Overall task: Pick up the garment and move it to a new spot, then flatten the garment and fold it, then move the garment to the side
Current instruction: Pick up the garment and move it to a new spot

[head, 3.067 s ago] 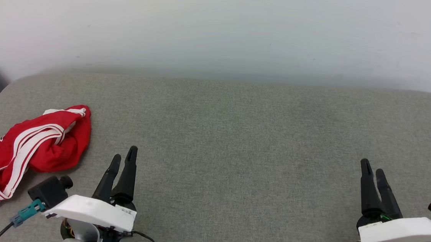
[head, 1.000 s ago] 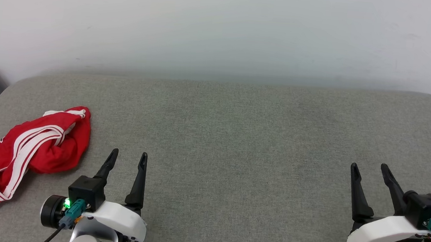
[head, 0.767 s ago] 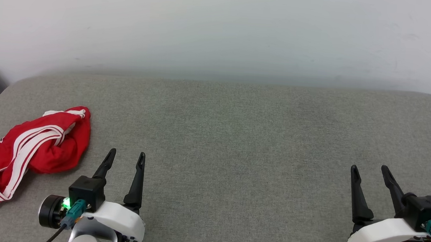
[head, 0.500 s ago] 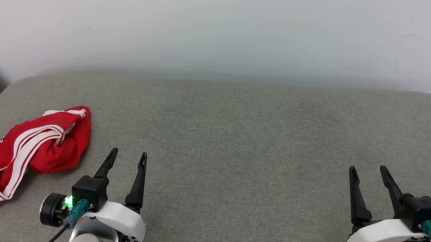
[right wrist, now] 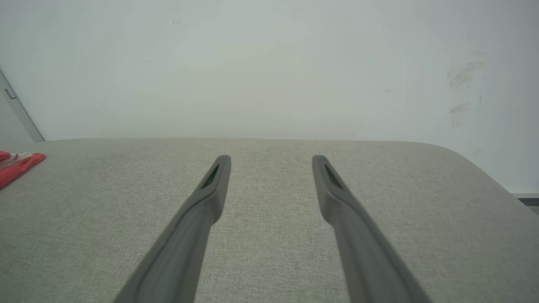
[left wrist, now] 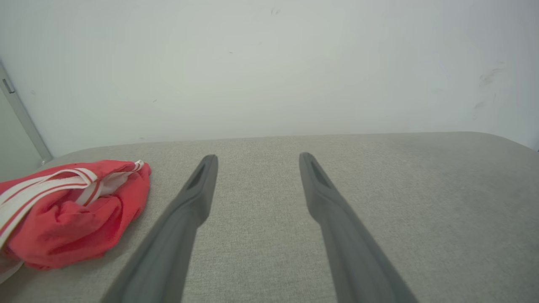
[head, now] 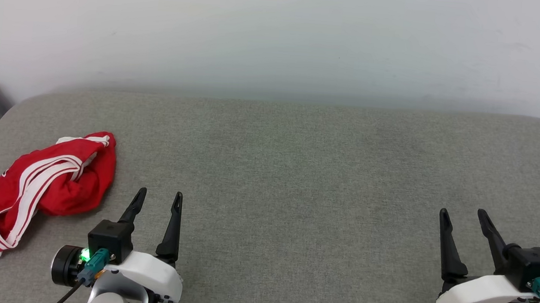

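grey cushion (head: pixel 298 163) — garment (head: pixel 55 185) bunched left of left jaws

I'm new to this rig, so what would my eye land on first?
The crumpled red garment with white stripes, lying near the left edge of the grey surface. Next, the left tool and right tool, both open and empty, low in the head view, the left one nearer the garment.
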Tool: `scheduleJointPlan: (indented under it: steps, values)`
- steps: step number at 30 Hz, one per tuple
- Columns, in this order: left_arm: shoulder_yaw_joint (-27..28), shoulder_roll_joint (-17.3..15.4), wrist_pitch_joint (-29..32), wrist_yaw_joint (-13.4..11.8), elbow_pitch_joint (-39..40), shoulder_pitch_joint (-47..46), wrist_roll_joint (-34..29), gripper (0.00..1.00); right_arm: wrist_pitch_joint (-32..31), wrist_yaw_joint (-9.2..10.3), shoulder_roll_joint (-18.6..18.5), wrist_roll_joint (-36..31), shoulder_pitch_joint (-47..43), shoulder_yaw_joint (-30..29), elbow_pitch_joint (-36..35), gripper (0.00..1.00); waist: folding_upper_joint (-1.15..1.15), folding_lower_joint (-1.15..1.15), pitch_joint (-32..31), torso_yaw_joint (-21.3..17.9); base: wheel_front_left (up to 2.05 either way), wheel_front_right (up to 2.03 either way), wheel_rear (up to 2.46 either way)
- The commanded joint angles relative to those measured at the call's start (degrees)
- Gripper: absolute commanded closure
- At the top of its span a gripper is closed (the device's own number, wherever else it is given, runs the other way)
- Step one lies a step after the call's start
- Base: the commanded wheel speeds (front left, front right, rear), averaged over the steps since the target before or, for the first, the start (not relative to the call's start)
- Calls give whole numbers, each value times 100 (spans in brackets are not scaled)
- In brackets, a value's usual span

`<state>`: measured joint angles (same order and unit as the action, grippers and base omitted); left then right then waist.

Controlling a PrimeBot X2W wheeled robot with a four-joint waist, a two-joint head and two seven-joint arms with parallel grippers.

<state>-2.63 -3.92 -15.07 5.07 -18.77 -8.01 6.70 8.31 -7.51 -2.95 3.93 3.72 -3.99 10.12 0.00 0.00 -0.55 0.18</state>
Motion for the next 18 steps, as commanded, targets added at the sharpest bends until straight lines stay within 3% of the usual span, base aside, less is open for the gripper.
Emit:
scheduleJointPlan:
  steps: [1,10,18]
  values:
    - [20,3,-15,23,-30,-66,15,0,37,4,12,0,63,-14,12,0,0,0,4,18,0,0,0]
    - [132,8,-15,-44,-188,-159,71,0,37,4,12,-94,80,37,-62,0,0,0,25,414,0,0,0]
    - [265,7,-15,-80,-155,-209,113,0,19,4,12,-111,148,105,-105,0,0,0,65,1024,0,0,0]
